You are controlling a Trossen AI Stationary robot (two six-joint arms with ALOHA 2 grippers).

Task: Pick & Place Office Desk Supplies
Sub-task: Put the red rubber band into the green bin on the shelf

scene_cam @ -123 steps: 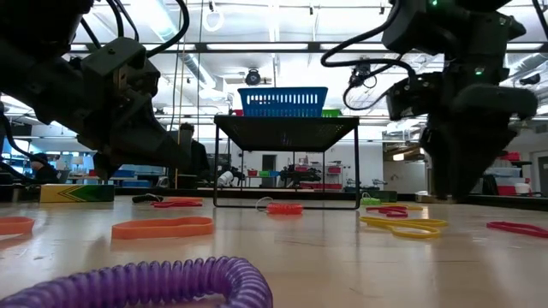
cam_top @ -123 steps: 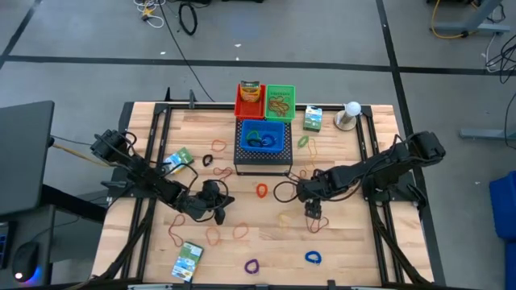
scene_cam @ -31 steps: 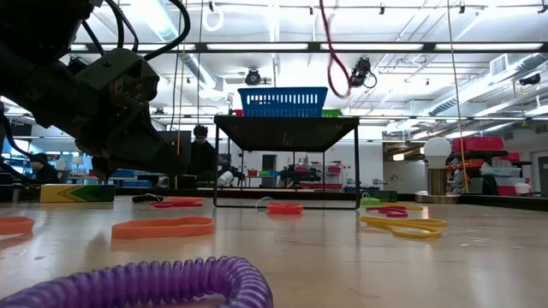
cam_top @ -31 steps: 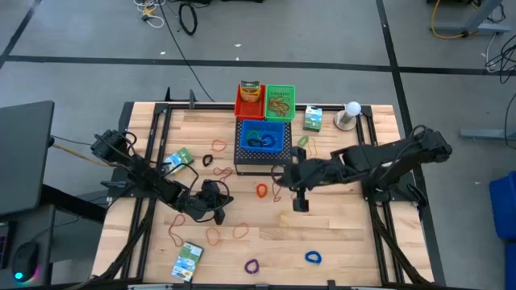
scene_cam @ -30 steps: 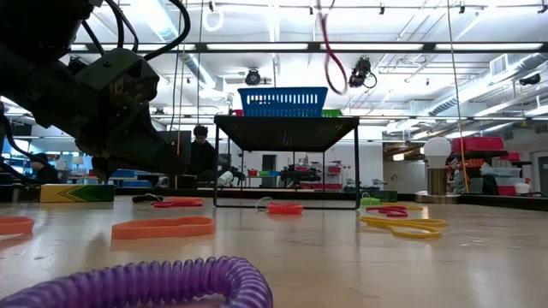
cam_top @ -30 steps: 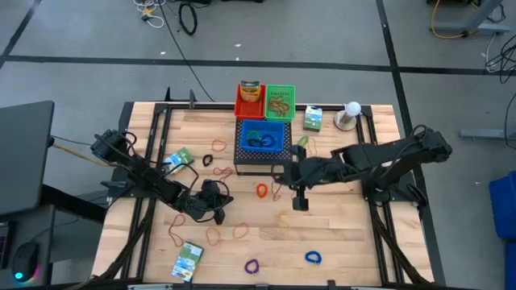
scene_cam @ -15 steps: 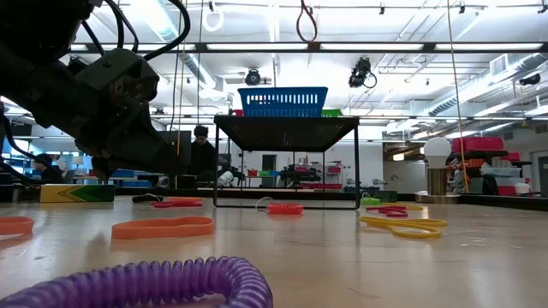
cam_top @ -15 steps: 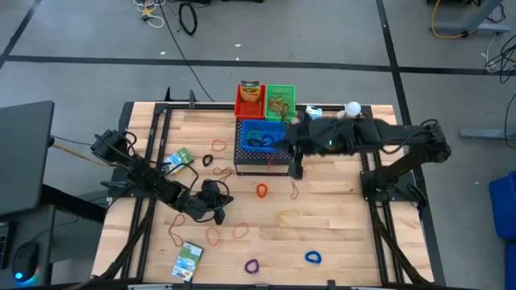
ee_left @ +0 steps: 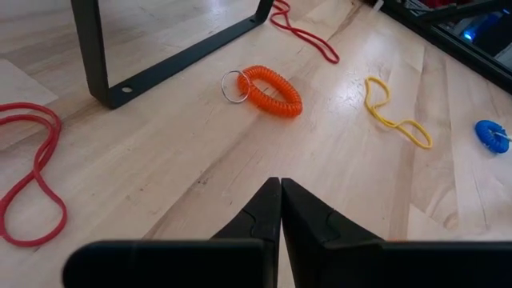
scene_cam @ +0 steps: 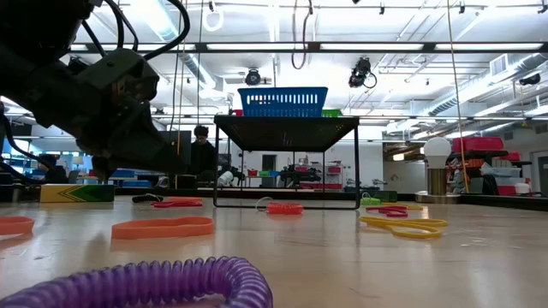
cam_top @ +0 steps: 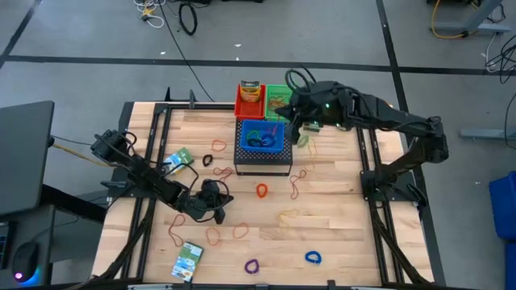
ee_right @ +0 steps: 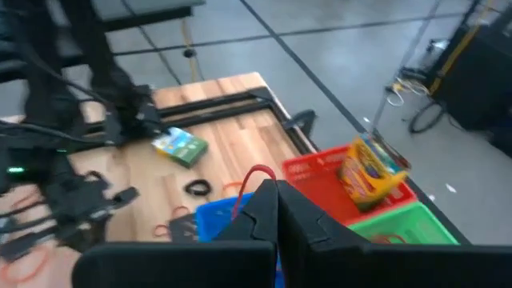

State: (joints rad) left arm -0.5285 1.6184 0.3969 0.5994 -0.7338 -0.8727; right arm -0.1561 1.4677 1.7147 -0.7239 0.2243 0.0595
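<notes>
My right gripper (cam_top: 293, 122) hangs above the far bins, between the blue bin (cam_top: 263, 137) and the green bin (cam_top: 280, 101), shut on a thin red rubber band (ee_right: 254, 171). In the low view the band (scene_cam: 299, 47) dangles high over the blue bin. My left gripper (cam_top: 216, 208) rests low at the table's middle left, shut on nothing (ee_left: 280, 196). Ahead of it lie an orange coil loop (ee_left: 268, 88), a yellow band (ee_left: 392, 116) and red bands (ee_left: 32, 168) flat on the wood. My right gripper pinches the red rubber band between its two shut fingertips; a short arc of the band (ee_right: 258, 170) loops out just past the tips. The fingers point more sideways than down. The band is lifted clear of the table and hangs slack below the gripper.
The blue bin sits on a black perforated box (cam_top: 263, 161). A red bin (cam_top: 250, 101) holds a crayon box. Green-white boxes (cam_top: 187, 259), (cam_top: 179, 159), (cam_top: 313, 118), a white ball on a stand (cam_top: 350, 113), and purple (cam_top: 251, 265) and blue (cam_top: 313, 258) coils dot the table.
My right gripper has travelled from the table's middle toward the far edge, after shutting on the red band, and now stands by the far bins. The band has gone with it, hanging clear of the table.
</notes>
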